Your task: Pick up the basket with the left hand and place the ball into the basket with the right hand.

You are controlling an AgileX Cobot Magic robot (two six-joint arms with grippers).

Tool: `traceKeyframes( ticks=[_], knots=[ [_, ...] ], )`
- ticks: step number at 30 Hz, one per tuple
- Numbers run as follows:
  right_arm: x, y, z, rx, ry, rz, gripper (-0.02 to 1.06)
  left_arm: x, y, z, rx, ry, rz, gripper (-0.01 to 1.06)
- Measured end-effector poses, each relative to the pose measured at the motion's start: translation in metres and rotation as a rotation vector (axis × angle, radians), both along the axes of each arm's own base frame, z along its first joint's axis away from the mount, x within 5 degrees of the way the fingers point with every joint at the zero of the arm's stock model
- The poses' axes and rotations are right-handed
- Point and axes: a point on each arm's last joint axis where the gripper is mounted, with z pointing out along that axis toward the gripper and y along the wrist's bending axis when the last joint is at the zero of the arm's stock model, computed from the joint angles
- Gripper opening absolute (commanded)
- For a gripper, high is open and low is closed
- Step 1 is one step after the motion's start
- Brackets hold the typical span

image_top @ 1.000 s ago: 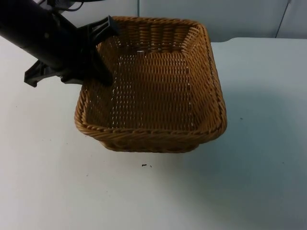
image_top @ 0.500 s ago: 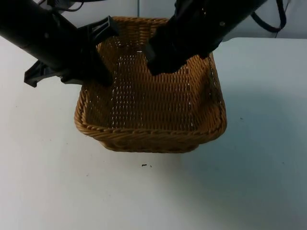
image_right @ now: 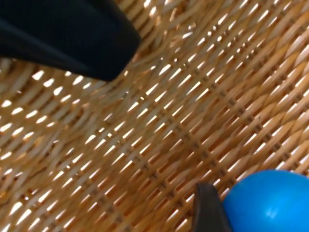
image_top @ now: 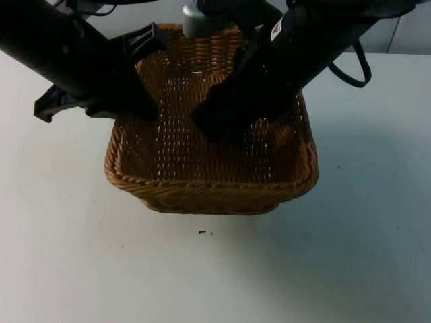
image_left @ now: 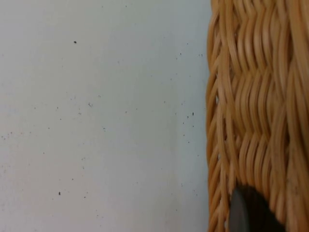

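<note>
Now in the placing step: left gripper [image_top: 138, 101] clamped on the wicker basket's [image_top: 212, 192] left rim, right gripper [image_top: 215, 124] inside it grasping the blue ball [image_right: 268, 200] just above the weave; next, release.

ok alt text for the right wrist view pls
A blue ball sits against a black fingertip of the right gripper, just above the woven floor of the wicker basket. A dark part of the left arm's gripper crosses the weave beyond it.
</note>
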Motion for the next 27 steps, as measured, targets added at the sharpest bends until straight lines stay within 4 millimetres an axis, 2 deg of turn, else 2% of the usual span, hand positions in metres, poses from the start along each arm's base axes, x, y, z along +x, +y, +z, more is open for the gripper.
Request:
traceKeyframes(
  ticks=[12,15,18,19,22,23,25,27],
  knots=[
    [0.004,0.002,-0.016,-0.009,0.008,-0.005,0.00,0.000,0.000,0.000,0.001,0.000,-0.001,0.00],
    [0.004,0.002,-0.016,-0.008,0.006,-0.005,0.03,0.000,0.000,0.000,0.002,0.001,-0.001,0.00],
    [0.004,0.002,-0.016,-0.007,0.004,-0.005,0.23,-0.001,0.000,-0.001,0.003,0.002,0.000,0.00],
    [0.004,0.002,-0.015,-0.006,0.003,-0.005,0.23,-0.001,0.000,-0.001,0.003,0.002,0.000,0.00],
    [0.004,0.002,-0.011,0.000,-0.005,-0.005,0.50,-0.001,0.000,-0.001,0.003,0.002,0.000,0.00],
    [0.003,0.002,-0.009,0.003,-0.010,-0.005,0.50,-0.001,0.000,-0.001,0.003,0.002,0.000,0.00],
    [0.002,0.001,0.002,0.017,-0.029,-0.004,0.58,-0.001,0.000,-0.001,0.001,0.004,0.000,0.00],
    [0.002,0.001,0.008,0.025,-0.040,-0.004,0.60,-0.001,0.000,-0.001,0.001,0.004,0.000,0.00]
  ],
)
